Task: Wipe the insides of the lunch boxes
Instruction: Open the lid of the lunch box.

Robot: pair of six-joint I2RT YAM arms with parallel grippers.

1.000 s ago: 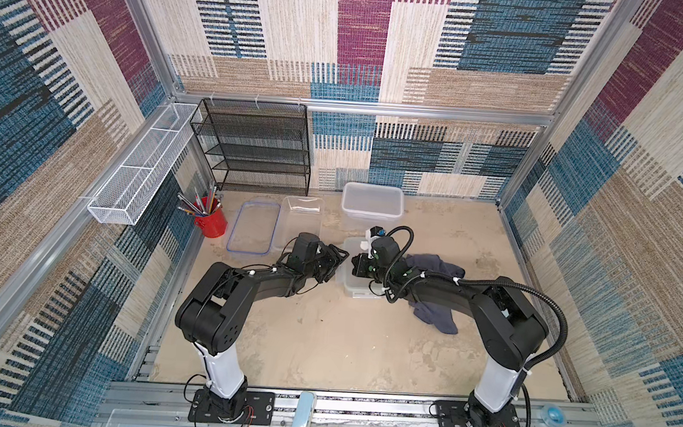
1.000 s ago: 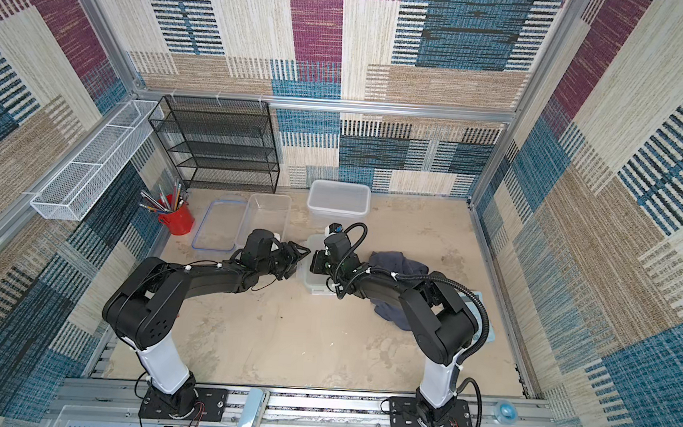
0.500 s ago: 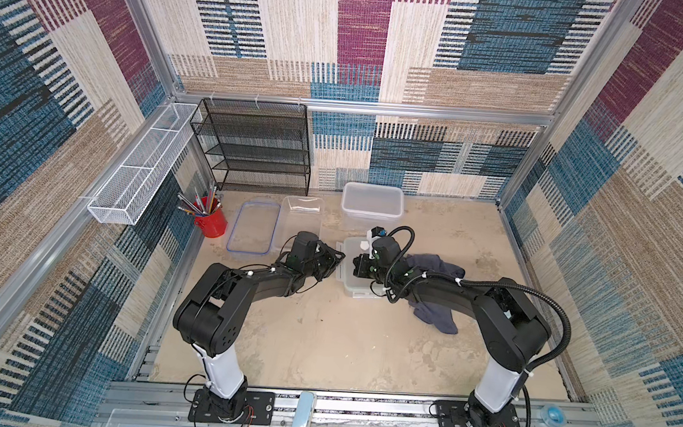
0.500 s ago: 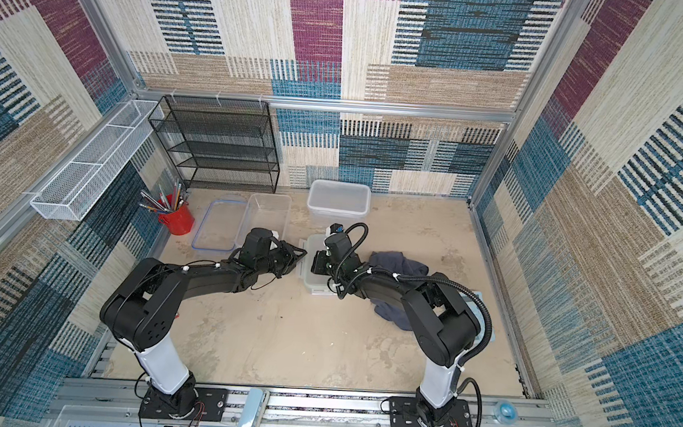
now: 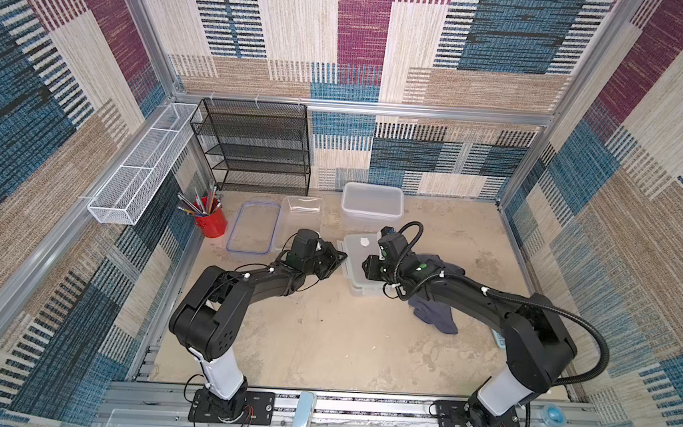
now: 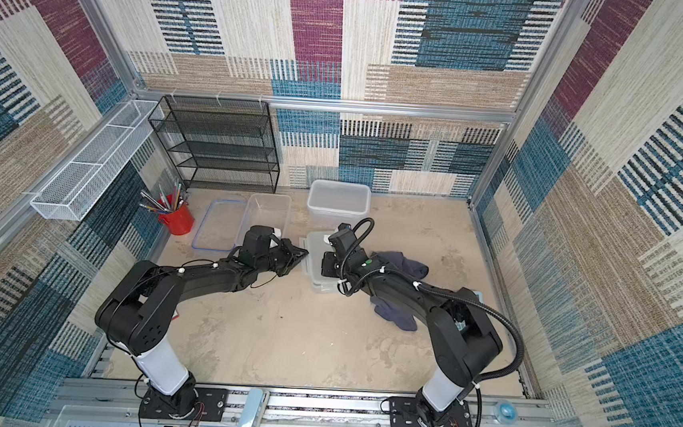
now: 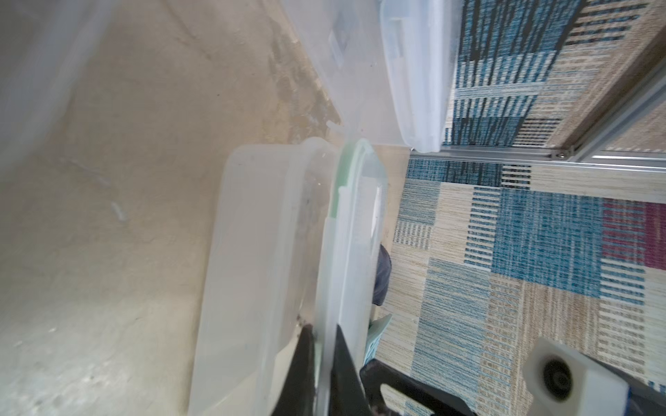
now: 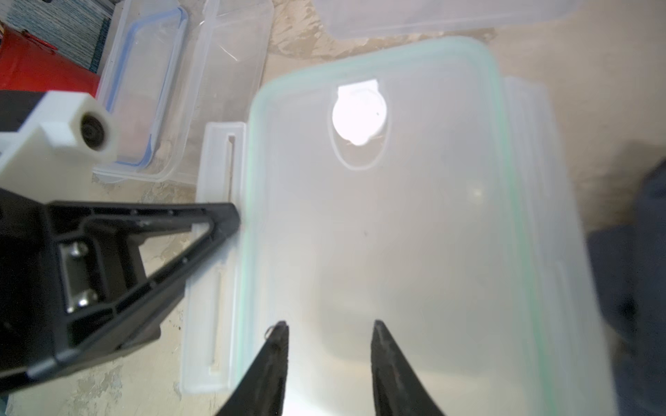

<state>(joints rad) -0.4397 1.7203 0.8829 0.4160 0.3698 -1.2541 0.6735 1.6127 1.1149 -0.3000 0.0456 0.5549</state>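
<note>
The smaller lunch box [image 5: 361,285] sits mid-table under a green-rimmed lid [image 8: 414,216]. My left gripper [image 7: 322,329] is shut on that lid's white side flap [image 8: 220,173], at the box's left edge in both top views [image 5: 343,259]. My right gripper [image 8: 328,326] hovers open just above the lid, holding nothing. The deep frosted lunch box [image 5: 372,202] stands behind it. The shallow clear lunch box [image 5: 301,219] lies to the left of the deep one. A grey cloth [image 5: 436,288] lies crumpled under my right arm.
A blue-rimmed lid [image 5: 253,226] lies flat beside the clear box. A red cup of pencils [image 5: 210,221] stands at the left wall, a black mesh rack [image 5: 257,149] at the back. Bare table [image 5: 341,348] stretches toward the front.
My left gripper has closed onto the lid's side flap. My right gripper, shut before, has opened above the lid. Both arms have stayed nearly in place.
</note>
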